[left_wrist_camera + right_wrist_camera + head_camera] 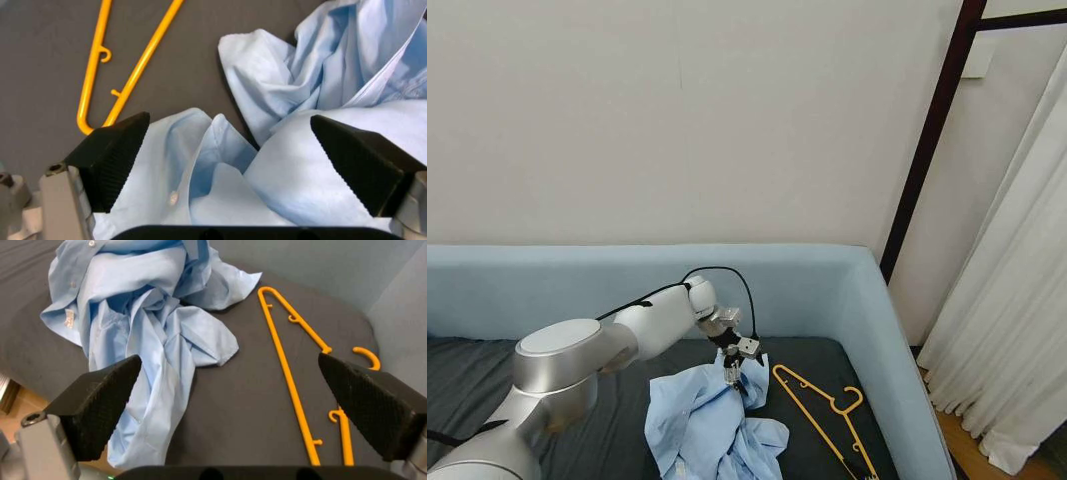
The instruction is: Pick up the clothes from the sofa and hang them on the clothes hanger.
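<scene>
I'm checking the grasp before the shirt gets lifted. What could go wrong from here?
1. The open left gripper hovers above a bunched fold of the blue shirt; closing may pinch only one layer, so it slips or lifts lopsided.
2. The orange hanger lies close beside the shirt; a trailing sleeve might drag it.

1 light-blue shirt (702, 420) lies crumpled on the dark sofa seat (487, 380); 1 orange hanger (287, 375) lies flat beside it, apparently not touching.

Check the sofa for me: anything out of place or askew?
The blue shirt lies crumpled in a heap on the sofa's dark cushion, and the orange hanger lies flat beside it instead of hanging. The left claw is open over the shirt; the right claw is open over the cushion.
</scene>
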Motion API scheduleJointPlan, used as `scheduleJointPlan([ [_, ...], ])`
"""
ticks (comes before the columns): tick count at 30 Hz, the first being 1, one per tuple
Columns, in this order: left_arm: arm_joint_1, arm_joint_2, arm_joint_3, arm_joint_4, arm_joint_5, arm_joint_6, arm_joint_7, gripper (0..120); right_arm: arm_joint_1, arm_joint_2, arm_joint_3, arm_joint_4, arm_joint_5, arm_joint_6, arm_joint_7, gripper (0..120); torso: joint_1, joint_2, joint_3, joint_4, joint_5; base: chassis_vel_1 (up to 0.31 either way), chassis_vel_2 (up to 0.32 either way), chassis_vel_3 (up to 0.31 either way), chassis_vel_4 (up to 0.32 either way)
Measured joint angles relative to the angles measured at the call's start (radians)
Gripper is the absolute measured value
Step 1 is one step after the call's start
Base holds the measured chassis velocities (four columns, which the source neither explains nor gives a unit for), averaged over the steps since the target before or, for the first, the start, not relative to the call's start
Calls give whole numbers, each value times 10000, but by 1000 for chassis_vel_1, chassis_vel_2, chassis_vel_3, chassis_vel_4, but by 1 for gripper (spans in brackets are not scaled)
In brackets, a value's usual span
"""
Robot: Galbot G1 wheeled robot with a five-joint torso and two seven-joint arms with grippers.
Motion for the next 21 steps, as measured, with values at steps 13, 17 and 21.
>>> scheduleJointPlan([
  [13, 704, -1648, -1035, 1935, 1864, -698, -497, 97, -99, -47, 169, 44, 205, 35, 7, 100, 0, 0, 0, -3, -1, 0, 0, 0, 0],
  [17, 750, -1789, -1084, 2190, 2197, -859, -488, 92, -173, -56, 247, 84, 262, 81, 7, 100, 0, 0, 0, 0, 0, 0, 0, 0, 0],
  [21, 808, -1910, -1143, 2503, 2562, -1061, -500, 75, -325, -46, 325, 213, 267, 165, 1, 100, 0, 0, 0, 0, -1, 0, 0, 0, 0],
])
